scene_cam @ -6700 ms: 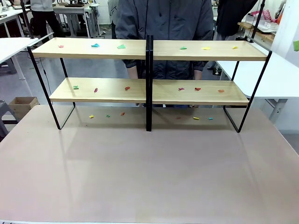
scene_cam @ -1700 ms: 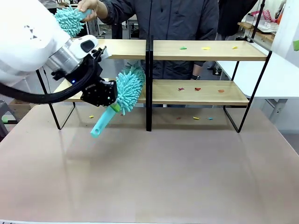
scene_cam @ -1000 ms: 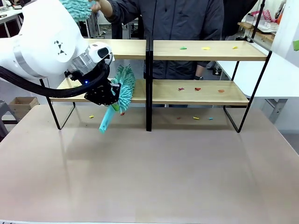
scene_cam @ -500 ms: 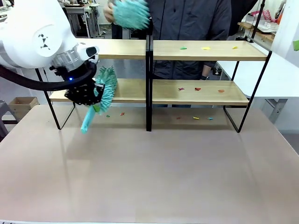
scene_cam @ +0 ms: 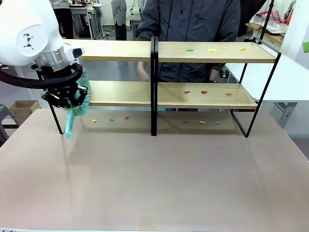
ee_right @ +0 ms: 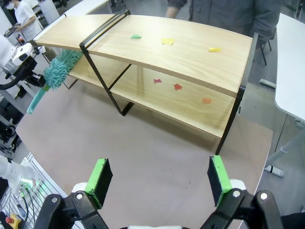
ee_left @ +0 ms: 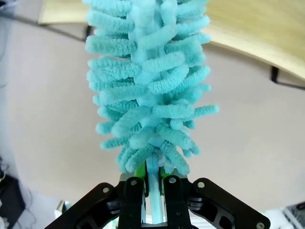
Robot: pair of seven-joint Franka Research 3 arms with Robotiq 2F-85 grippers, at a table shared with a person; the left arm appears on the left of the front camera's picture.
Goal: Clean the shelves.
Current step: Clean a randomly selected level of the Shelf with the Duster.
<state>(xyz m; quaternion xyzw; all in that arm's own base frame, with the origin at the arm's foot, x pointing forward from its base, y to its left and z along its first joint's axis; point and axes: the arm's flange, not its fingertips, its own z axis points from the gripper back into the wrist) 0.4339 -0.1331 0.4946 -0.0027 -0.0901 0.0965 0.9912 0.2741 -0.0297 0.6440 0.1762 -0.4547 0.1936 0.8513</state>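
- Right tool (ee_right: 159,177) hangs over the near counter (scene_cam: 154,183), jaws apart and empty.
- At 10 o'clock, left tool (ee_left: 151,186) is clamped on a duster (scene_cam: 83,89).
- Shelves (scene_cam: 120,93) stand at 12 o'clock. The left boards look bare, so roughly half done.
- Scraps (scene_cam: 204,92) lie on both right boards at 1 o'clock, with more on the counter beneath.

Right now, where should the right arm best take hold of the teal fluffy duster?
Probably grip the teal fluffy duster by its bare handle end, from the front: it hangs free below the left gripper, and the head is too soft.
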